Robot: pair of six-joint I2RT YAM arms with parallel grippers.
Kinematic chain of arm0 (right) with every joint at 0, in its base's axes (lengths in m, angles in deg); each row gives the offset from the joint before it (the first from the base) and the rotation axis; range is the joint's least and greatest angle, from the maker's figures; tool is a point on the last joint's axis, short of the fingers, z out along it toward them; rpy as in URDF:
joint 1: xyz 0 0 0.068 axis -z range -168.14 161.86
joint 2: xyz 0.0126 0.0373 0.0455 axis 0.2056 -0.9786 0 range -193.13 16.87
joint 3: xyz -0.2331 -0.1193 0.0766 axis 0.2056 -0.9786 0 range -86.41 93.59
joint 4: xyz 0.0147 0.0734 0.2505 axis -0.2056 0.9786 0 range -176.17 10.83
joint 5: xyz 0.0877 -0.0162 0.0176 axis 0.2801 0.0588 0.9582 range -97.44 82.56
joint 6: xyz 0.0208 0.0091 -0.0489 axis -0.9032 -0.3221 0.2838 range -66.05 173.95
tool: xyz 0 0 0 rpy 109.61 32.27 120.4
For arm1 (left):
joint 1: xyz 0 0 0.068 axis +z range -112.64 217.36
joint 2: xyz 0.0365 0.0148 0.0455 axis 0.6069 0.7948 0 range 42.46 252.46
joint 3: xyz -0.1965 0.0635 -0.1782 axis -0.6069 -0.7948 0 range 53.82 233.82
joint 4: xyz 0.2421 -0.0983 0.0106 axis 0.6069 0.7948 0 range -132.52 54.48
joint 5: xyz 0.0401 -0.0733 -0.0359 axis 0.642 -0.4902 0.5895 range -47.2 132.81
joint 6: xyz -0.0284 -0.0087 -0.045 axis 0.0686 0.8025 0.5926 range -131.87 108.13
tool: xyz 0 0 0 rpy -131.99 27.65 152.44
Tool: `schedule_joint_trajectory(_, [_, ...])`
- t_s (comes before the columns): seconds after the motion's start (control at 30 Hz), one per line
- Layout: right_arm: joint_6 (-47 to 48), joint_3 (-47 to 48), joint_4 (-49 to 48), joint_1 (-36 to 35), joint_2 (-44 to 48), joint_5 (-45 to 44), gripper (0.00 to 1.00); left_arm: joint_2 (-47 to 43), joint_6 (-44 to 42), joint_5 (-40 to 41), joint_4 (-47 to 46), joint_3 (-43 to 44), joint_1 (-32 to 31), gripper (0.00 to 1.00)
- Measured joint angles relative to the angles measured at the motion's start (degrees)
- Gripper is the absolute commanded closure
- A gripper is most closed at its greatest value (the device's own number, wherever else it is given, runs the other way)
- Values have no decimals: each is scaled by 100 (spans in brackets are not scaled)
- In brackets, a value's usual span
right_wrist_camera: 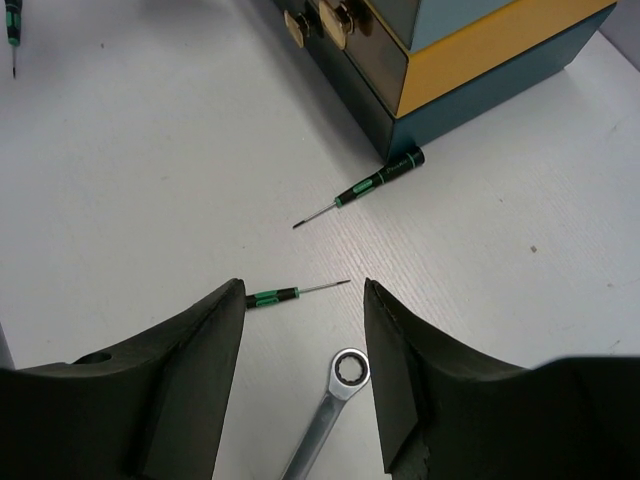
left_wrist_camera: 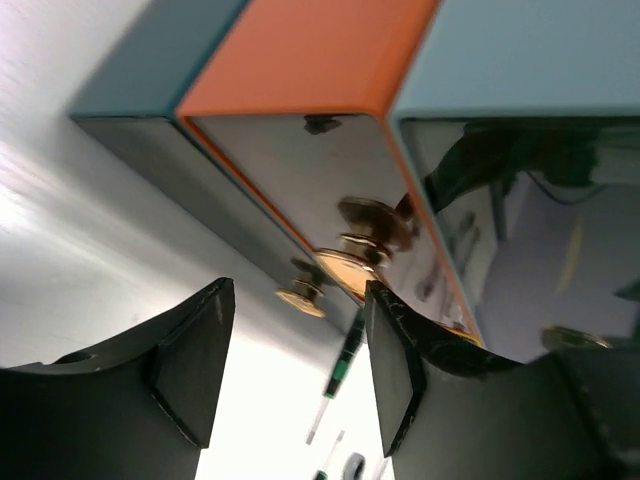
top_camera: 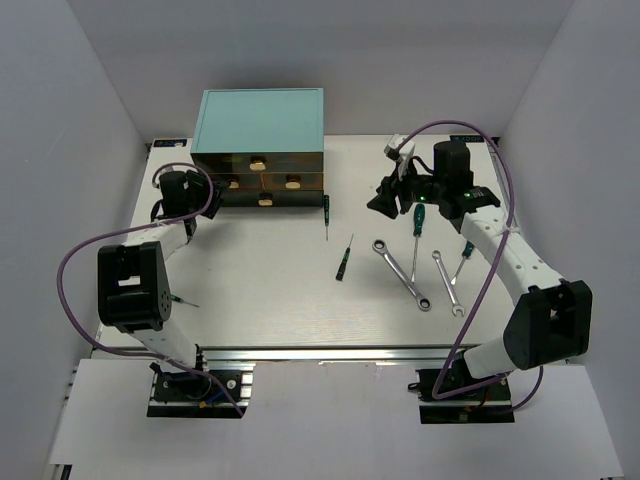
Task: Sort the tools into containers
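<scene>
Gaping, left end effector (left_wrist_camera: pixel 295 345) and right end effector (right_wrist_camera: pixel 303 335) hold nothing

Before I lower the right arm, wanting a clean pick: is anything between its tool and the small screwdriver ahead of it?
Nothing visible. The open right tool faces the green-handled screwdriver directly; the wrench lies beside it, not touching.

Overhead; close wrist views, drawers (top_camera: pixel 258 172) shared

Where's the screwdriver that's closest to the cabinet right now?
In the top view, that screwdriver lies on the table at the cabinet's front right corner, handle toward the cabinet. Another screwdriver lies close by on its right.
</scene>
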Motion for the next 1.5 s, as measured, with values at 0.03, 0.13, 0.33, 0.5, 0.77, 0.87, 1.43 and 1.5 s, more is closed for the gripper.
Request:
schedule_joint_trajectory(0.03, [9,-33,0,2,0,0,43,0,52,-42,-59,-4,0,36])
schedule_joint_trajectory(0.13, [28,-66,17,13,-13,-2,44,0,208,-81,-334,-33,0,36])
schedule_joint_trajectory(0.33, [46,-63,20,17,-57,0,43,166,417,-138,-645,13,0,38])
schedule_joint_trajectory(0.5, [46,-63,31,24,-79,-4,43,393,494,-382,-439,214,13,46])
schedule_joint_trajectory(0.77, [48,-63,35,24,-79,-46,43,387,616,-439,-448,245,13,66])
schedule_joint_trajectory(0.87, [48,-66,37,24,-79,-52,43,321,669,-400,-466,160,13,69])
schedule_joint_trajectory(1.43, [39,-68,39,28,-195,-46,38,-2199,232,-94,424,-1803,11,64])
schedule_joint_trajectory(1.5, [37,-94,39,28,-203,-39,38,-2393,179,-48,605,-1910,11,64])
